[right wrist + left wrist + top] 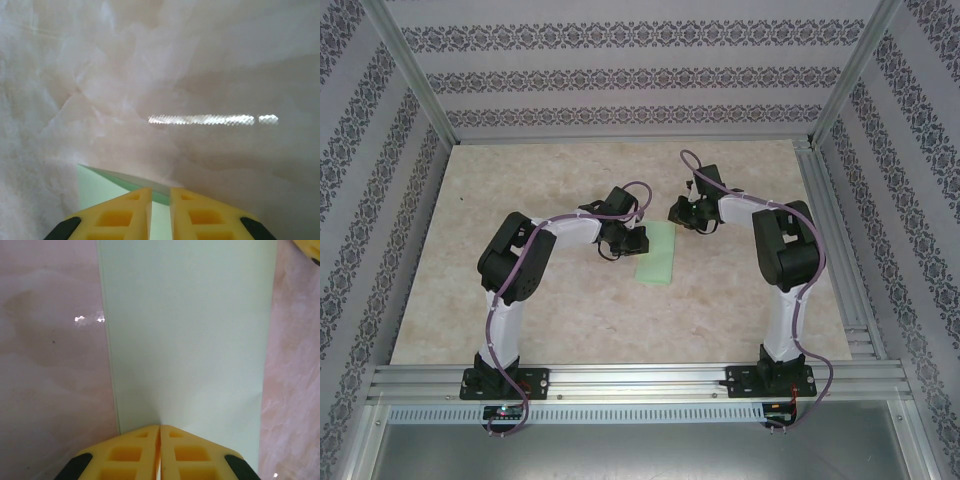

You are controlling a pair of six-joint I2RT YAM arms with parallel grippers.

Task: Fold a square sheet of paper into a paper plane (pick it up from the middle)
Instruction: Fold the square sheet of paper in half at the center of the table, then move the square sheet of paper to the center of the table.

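Your thin, pale mint-green sheet of paper point(657, 255) lies flat on the pale marbled surface point(520, 300) between the two arms. From above it reads as a narrow strip rather than a square. I take that to mean you are at the first step, the lengthwise centre fold, and nothing like a dart shape shows yet.

Your left claw point(160, 427) has its yellow fingers closed together, with the tips resting on the sheet about halfway along its length. I cannot tell whether they pinch a layer or only press it down. A doubled edge runs along one long side there.

Your right claw point(160, 191) shows a narrow gap between its fingers and grips nothing. It sits over a corner of the paper point(100, 185), whose edge seems slightly raised.

Next, I judge you need to firm that crease. Keep one claw pinning the sheet while the other runs along the fold.
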